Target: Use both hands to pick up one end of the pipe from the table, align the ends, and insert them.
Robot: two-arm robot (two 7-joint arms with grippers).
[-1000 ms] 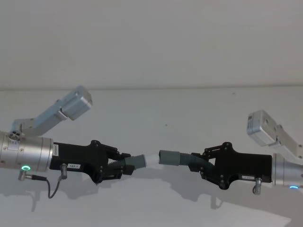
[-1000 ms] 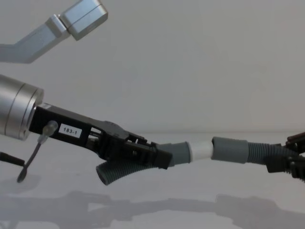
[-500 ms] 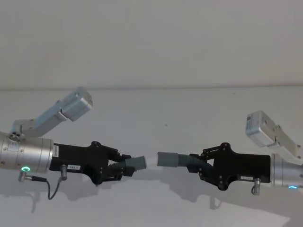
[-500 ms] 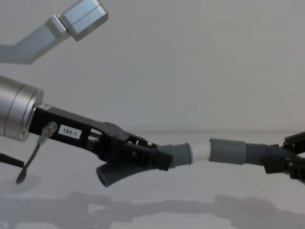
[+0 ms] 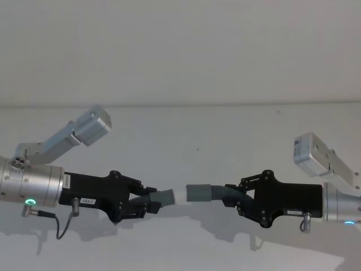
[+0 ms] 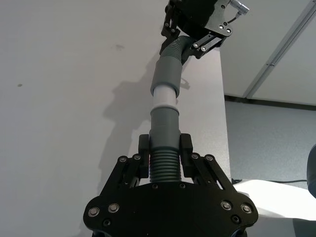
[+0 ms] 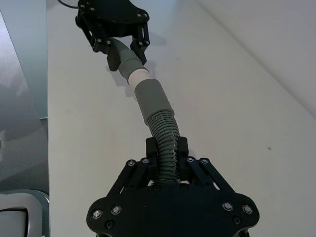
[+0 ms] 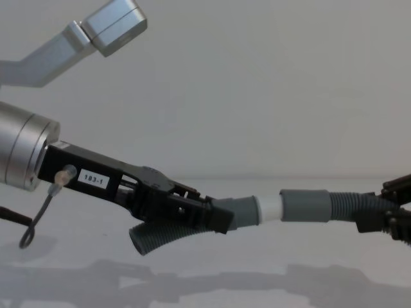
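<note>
Pipe ends meet in the air above the white worktop [image 5: 225, 130].
Left tool [image 5: 148, 204] grips the white-tipped cuff [image 8: 247, 210]; right tool [image 5: 240, 199] clamps the pipe [image 7: 165, 136] behind the wider sleeve [image 8: 305, 205], tip at its mouth.

A bare test room or lab, by its looks: a plain white table [image 5: 225, 135] running to a blank white wall [image 5: 180, 51], with grey floor [image 6: 266, 128] beyond the table's edge.
</note>
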